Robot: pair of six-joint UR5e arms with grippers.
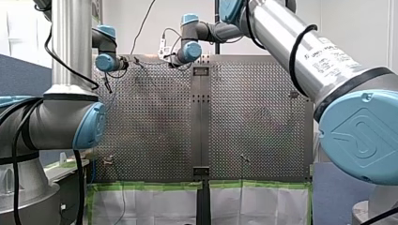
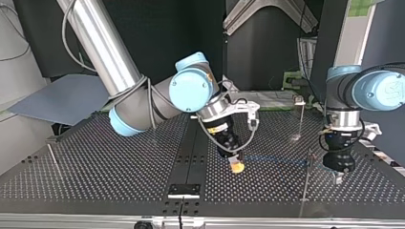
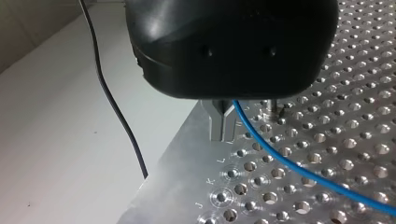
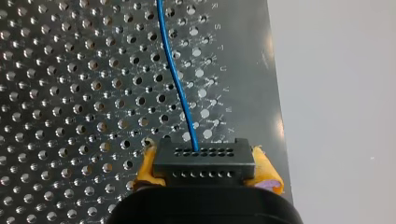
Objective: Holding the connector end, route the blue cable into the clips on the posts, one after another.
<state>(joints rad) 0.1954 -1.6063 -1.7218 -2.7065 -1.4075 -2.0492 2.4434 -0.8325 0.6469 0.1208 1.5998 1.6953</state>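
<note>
Yellow pads of my right gripper [image 4: 201,173] are shut on a black connector [image 4: 201,160] just above the perforated table. The blue cable [image 4: 175,70] leaves the connector and runs ahead over the holes. In the top view my right gripper [image 2: 236,165] hangs low near the table's middle, and the cable [image 2: 282,161] stretches faintly across to my left gripper [image 2: 338,177] at that view's right. In the left wrist view the metal fingers [image 3: 215,125] of my left gripper [image 3: 222,133] stand together at the table's edge, and the cable [image 3: 289,161] comes out from between them.
A thin post with a clip [image 2: 308,164] stands between the two grippers, close to my left one. Another post [image 2: 300,112] stands further back, and a third [image 2: 51,153] at the top view's left. A black wire [image 3: 116,107] hangs off the table's edge beside my left gripper.
</note>
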